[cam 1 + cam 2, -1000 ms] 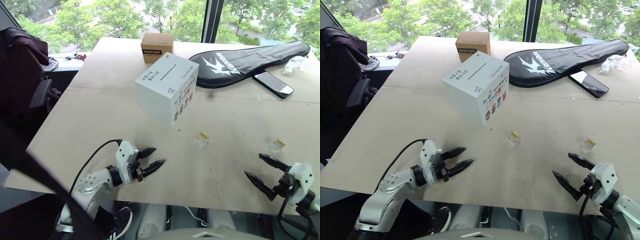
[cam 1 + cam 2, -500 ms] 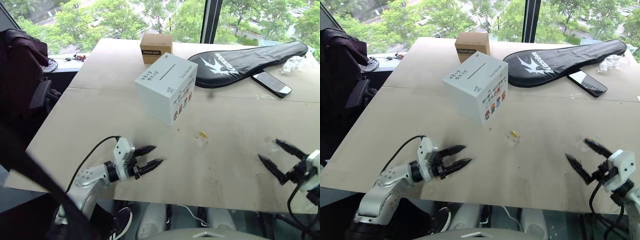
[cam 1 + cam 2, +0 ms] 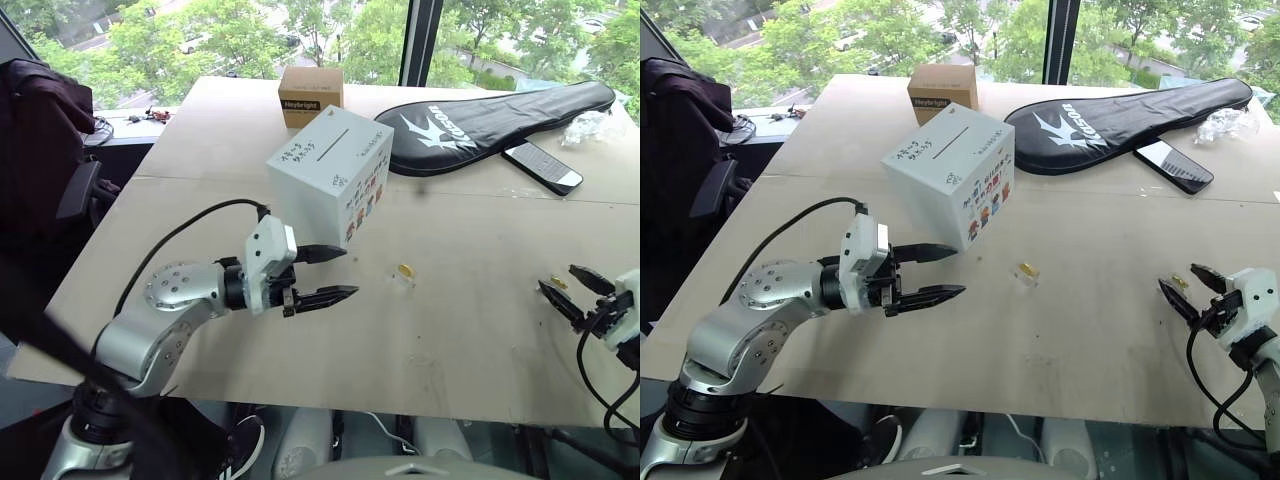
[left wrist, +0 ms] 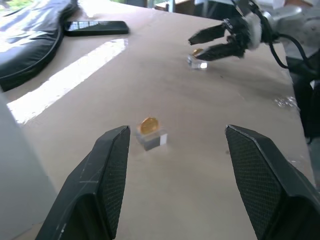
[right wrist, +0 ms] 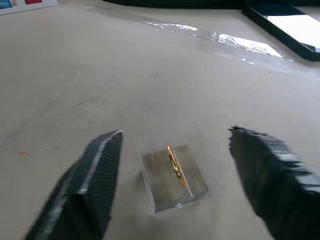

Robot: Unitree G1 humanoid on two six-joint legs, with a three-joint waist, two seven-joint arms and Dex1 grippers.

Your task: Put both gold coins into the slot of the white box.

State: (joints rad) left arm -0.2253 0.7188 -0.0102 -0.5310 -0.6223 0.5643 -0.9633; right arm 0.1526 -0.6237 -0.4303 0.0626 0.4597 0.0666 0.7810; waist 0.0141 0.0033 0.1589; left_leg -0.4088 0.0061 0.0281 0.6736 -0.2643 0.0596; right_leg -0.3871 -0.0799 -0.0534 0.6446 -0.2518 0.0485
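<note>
Hovering above the pale wooden desk point(image 3: 200, 190), the left end effector point(image 3: 330, 275) sits just in front of the white cube-like box point(image 3: 330, 175), its two black fingers spread apart and holding nothing. The white box bears black handwriting and a thin dark slot point(image 3: 335, 142) across its top face, with small colourful cartoon figures on its front side. Behind the white box stands a smaller brown cardboard box point(image 3: 312, 95). To the right of the white box and nearer the front edge, one shiny gold coin point(image 3: 405, 271) stands upright on a small clear plastic block point(image 4: 151, 139). Behind and to the right of the white box lie a long black racket cover point(image 3: 495, 115) and a dark phone point(image 3: 545, 167). Far right of the white box, the right end effector point(image 3: 577, 291) has its fingers apart on either side of the second gold coin point(image 5: 173, 166), which stands on edge in its own clear block point(image 5: 172, 184); the fingers are not touching it.
</note>
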